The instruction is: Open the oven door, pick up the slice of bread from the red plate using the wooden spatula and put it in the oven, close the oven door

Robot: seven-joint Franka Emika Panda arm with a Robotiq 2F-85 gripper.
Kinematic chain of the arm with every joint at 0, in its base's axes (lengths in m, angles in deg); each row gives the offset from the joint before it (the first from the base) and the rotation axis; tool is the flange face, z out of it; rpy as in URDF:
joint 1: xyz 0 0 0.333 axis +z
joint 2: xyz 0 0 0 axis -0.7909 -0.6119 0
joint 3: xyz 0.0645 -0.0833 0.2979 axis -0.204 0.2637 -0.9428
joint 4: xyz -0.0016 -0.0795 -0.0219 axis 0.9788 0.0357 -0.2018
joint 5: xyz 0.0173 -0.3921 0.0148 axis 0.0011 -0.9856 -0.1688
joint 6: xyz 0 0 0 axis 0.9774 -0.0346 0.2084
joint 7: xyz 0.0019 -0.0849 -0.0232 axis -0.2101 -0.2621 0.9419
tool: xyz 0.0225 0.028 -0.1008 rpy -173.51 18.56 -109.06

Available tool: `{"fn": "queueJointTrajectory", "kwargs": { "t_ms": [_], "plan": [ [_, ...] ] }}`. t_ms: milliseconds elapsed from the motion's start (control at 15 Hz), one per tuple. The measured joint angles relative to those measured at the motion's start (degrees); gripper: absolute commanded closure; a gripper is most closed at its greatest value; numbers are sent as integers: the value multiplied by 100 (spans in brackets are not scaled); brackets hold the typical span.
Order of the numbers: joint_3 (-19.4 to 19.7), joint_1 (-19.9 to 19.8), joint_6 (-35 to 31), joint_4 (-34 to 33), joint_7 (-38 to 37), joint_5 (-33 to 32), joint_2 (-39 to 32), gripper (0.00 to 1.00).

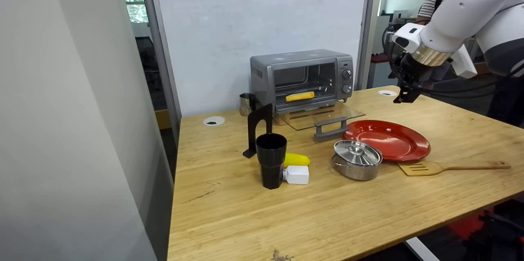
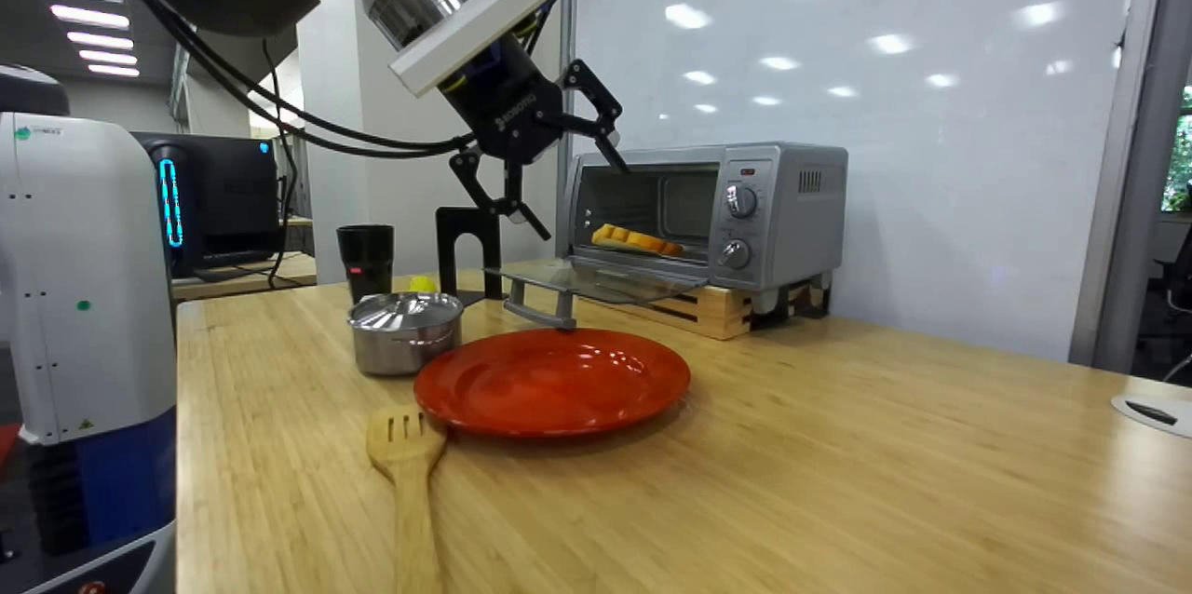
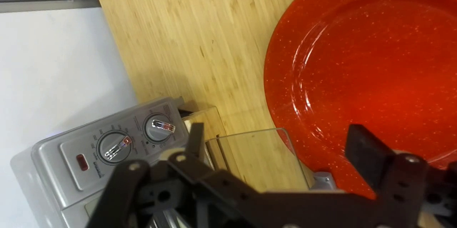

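The oven (image 1: 303, 56) stands at the back of the table, its oven door (image 1: 327, 114) lowered flat and its handle reaching to the rim of the red plate (image 2: 568, 384). Inside the oven lies the yellow slice of bread (image 1: 300, 96), visible in both exterior views (image 2: 638, 241). The wooden spatula (image 2: 408, 464) rests on the table, slotted head beside the plate's rim. My gripper (image 2: 585, 201) hangs in the air above the door and plate, fingers spread wide with nothing between them. In the wrist view, the gripper (image 3: 276, 137) spans over the glass door (image 3: 264, 160) and plate edge, apart from both.
A lidded metal pot (image 1: 357, 160) stands close to the plate. Past it are a black cup (image 1: 272, 163), a white bottle (image 1: 297, 175), a yellow object (image 1: 297, 159) and a black bracket (image 1: 253, 128). A wooden crate (image 2: 712, 313) supports the oven. A metal cup (image 1: 245, 104) stands by its side.
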Motion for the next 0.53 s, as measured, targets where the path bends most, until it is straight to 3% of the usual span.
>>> {"fn": "queueJointTrajectory", "kwargs": {
  "t_ms": [267,533],
  "plan": [
    [-108,46,3,-354,-768,-481,-579,0],
    [-183,177,204,-447,-579,-169,-1084,0]
  ]
}}
